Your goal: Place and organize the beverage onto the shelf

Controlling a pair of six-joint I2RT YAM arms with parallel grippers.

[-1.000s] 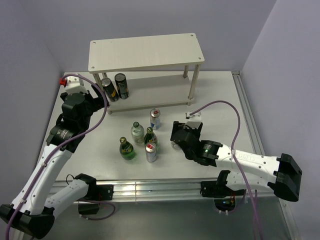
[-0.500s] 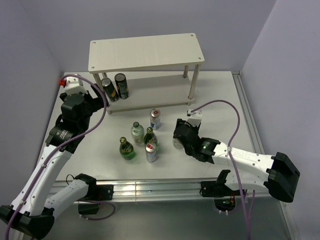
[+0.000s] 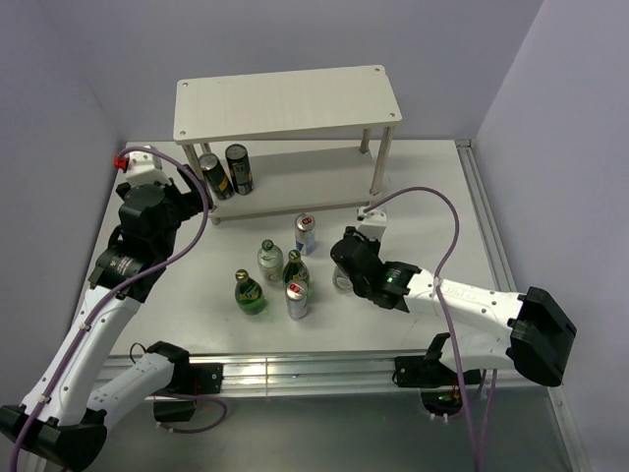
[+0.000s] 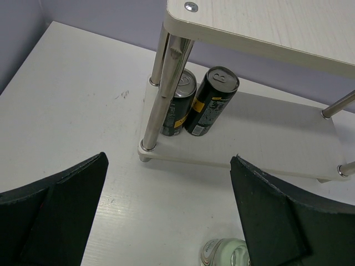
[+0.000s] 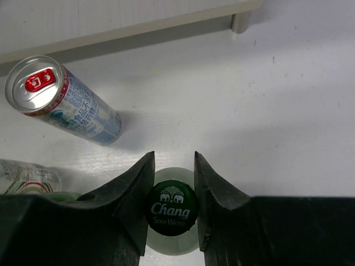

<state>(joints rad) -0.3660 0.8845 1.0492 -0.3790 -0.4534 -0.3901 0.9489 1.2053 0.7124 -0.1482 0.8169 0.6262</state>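
Toward the near edge of the desk (image 3: 432, 197), a cluster of drinks (image 3: 295, 267) stands loose, not yet shelved. Just beside it, the right gripper (image 5: 173, 160) has its fingers clamped on a clear bottle (image 5: 172, 208) just under its green cap, taken from the side, probably so it lifts upright. A silver can (image 5: 64, 105) stands just behind. Farther back, the left gripper (image 4: 169, 160) hovers, fingers wide apart, at the left end of the shelf (image 3: 285, 101), where two dark cans (image 4: 199, 102) occupy the lower board.

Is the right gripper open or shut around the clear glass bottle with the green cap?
Shut: on the right gripper, both black fingers press the sides of the green-capped clear glass bottle; no gap.
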